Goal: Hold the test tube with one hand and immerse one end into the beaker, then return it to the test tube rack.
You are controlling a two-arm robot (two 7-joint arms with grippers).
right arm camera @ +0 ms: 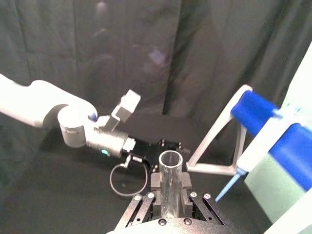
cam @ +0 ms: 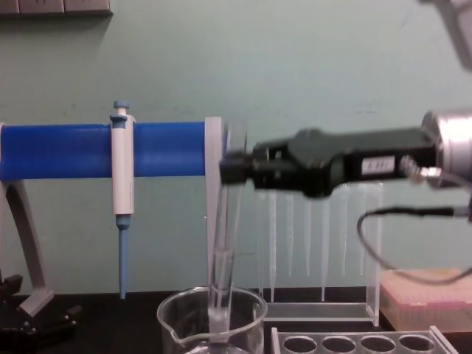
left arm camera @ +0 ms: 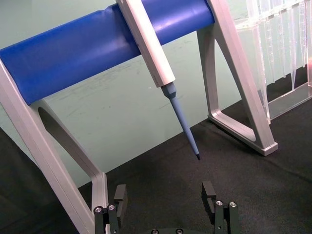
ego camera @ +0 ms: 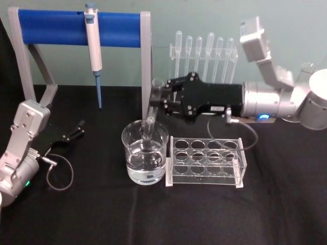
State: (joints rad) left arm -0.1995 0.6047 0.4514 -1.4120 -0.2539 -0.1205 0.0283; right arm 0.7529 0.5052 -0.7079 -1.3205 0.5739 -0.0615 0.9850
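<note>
Right gripper point(ego camera: 159, 97) pinches the test tube point(ego camera: 151, 120) near its rim, lower end dipped in the beaker point(ego camera: 144, 158) at table centre. Immersion done; return left. Left gripper point(ego camera: 76, 130) parked at 9 o'clock, jaws spread.

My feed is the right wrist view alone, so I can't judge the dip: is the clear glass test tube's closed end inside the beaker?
Observer: Yes. The long clear glass test tube has its lower end below the rim of the wide clear glass beaker.
Operator: Upright?
Observer: Slightly tilted; the right gripper is shut on it near its top.
Operator: Left arm?
Observer: The left gripper is held open above the black table, apart from the beaker.
</note>
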